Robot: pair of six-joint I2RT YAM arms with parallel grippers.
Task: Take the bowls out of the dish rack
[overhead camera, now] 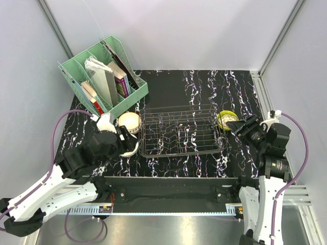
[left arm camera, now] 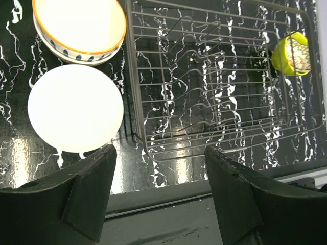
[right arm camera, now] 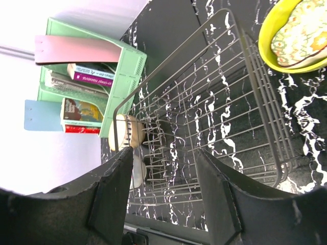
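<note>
At the upper left of the top view a green organiser (overhead camera: 104,79) holds books (overhead camera: 121,79) on the black marbled surface (overhead camera: 204,84). Below it, at the left of centre, two bowls stand side by side on the surface, outside the wire rack. The cream bowl (left arm camera: 79,25), with an orange rim and blue marks on its outer wall, is at the upper left of my left wrist view. The white bowl (left arm camera: 75,107) is just under it in that frame, close to the rack's left edge.

My left end effector (left arm camera: 159,153) hangs released over the rack's near left corner. Its fingers (left arm camera: 87,194) are spread wide with nothing between them, and the white bowl is just beyond the left finger.

The dish rack (overhead camera: 181,130) sits in the middle of the surface with its wire prongs up.

At its right edge, just outside the wire, the yellow-green bowl (overhead camera: 226,120) stands on the surface, a pale pattern showing inside. My right end effector (right arm camera: 164,153) is beside that bowl at the right of the top view. It is also released, its fingers apart and gripping nothing, with the rack's wires showing between them.
</note>
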